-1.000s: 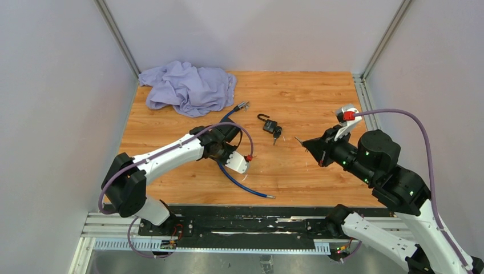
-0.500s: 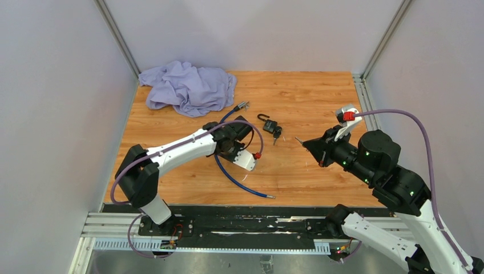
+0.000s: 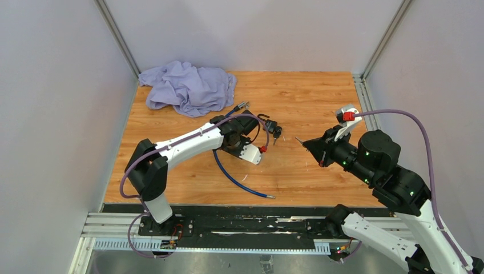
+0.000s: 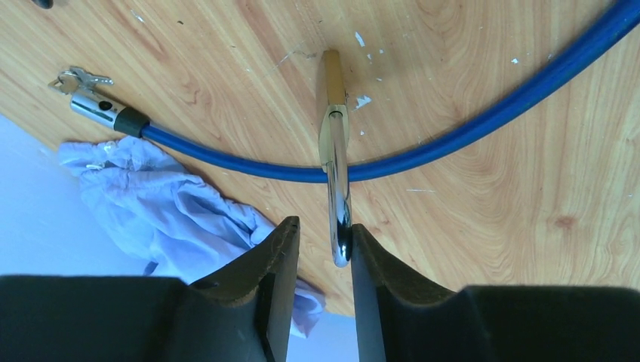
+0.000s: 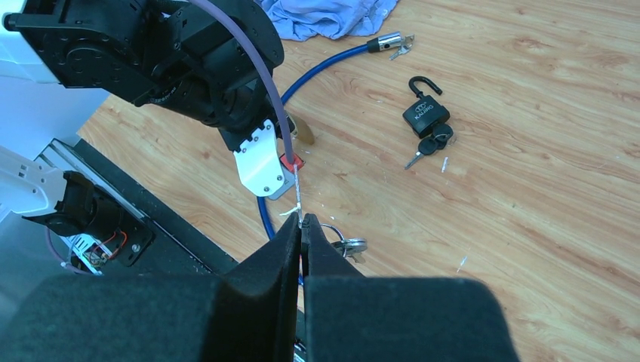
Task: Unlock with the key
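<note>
Wood table (image 3: 319, 97): cloth (image 3: 188, 85) at back-left, blue cable (image 4: 226, 156) seemingly under left claw (image 4: 324, 226).

A crumpled lilac cloth (image 3: 188, 88) is seen at the far left corner of the wooden desk (image 3: 308, 97). A blue cable (image 4: 226, 156) is laid in a curve across the desk, its metal end near the cloth.

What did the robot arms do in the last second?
The left gripper swung right, up close to the black lock, and its jaws opened. The brass lock between them now touches only one finger. The right gripper stayed put, shut on the key. The black lock, cable and cloth did not move.
</note>
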`<state>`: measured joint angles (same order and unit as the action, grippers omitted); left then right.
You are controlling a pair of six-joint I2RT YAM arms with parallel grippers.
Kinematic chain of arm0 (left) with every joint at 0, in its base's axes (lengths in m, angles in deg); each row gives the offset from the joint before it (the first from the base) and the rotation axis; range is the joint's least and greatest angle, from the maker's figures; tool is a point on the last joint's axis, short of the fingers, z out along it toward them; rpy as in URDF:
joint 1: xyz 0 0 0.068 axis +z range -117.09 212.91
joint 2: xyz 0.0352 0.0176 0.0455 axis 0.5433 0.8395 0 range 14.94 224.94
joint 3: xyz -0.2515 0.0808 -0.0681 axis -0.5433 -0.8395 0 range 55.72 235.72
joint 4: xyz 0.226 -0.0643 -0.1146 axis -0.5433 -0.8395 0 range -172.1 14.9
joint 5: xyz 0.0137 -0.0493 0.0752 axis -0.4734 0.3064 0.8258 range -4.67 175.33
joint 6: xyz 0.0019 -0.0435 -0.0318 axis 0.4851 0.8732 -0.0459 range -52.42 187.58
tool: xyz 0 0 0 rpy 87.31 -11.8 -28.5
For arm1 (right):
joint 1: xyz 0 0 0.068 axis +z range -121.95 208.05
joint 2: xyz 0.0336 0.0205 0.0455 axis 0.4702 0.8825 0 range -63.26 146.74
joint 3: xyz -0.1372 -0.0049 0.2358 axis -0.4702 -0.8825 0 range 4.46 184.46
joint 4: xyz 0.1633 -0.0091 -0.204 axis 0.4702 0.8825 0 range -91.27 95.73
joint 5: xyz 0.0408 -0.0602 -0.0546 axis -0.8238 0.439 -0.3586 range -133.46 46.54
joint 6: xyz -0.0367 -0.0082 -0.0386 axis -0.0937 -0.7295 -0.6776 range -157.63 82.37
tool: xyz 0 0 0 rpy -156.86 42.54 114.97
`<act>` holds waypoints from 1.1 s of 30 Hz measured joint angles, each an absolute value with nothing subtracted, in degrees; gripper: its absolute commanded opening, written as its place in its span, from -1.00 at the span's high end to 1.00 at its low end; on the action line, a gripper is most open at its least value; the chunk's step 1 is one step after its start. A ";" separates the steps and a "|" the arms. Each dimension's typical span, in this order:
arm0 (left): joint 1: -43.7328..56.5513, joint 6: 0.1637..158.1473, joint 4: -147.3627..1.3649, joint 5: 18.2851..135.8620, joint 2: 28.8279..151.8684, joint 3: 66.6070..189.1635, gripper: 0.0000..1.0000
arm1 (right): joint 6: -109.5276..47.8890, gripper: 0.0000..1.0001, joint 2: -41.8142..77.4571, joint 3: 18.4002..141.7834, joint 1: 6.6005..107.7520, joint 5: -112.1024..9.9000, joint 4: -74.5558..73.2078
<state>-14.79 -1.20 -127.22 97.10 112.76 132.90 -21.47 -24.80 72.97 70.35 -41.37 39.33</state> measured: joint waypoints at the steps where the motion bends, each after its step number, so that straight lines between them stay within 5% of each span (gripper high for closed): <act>1: -14.79 -1.20 -127.22 97.10 112.81 132.95 0.28 | -21.54 0.99 -24.80 72.97 70.35 -41.37 39.33; 11: -14.79 -0.98 -127.79 97.72 114.66 136.12 0.14 | -21.82 0.99 -24.80 73.14 70.35 -41.37 39.40; 15: -14.79 -0.96 -127.55 98.04 115.12 136.77 -0.11 | -21.82 0.99 -24.80 73.30 70.35 -41.35 39.42; 16: -14.79 -0.83 -127.44 98.09 115.76 137.38 -0.35 | -21.84 0.99 -24.80 73.41 70.35 -41.29 39.57; 19: -14.82 -0.89 -127.50 98.02 115.87 137.47 -0.38 | -21.84 0.99 -24.80 73.41 70.35 -41.24 39.70; 21: -14.82 -0.83 -127.48 98.00 116.17 137.69 -0.85 | -21.86 0.99 -24.80 73.41 70.35 -41.00 39.81; 33: -14.82 -2.12 -126.65 98.20 122.40 139.42 -0.75 | -21.89 0.99 -24.87 74.30 70.35 -39.93 40.64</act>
<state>-14.82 -2.12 -126.65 98.20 122.40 139.42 -21.89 -24.87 74.30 70.35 -39.93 40.64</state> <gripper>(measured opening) 0.893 0.009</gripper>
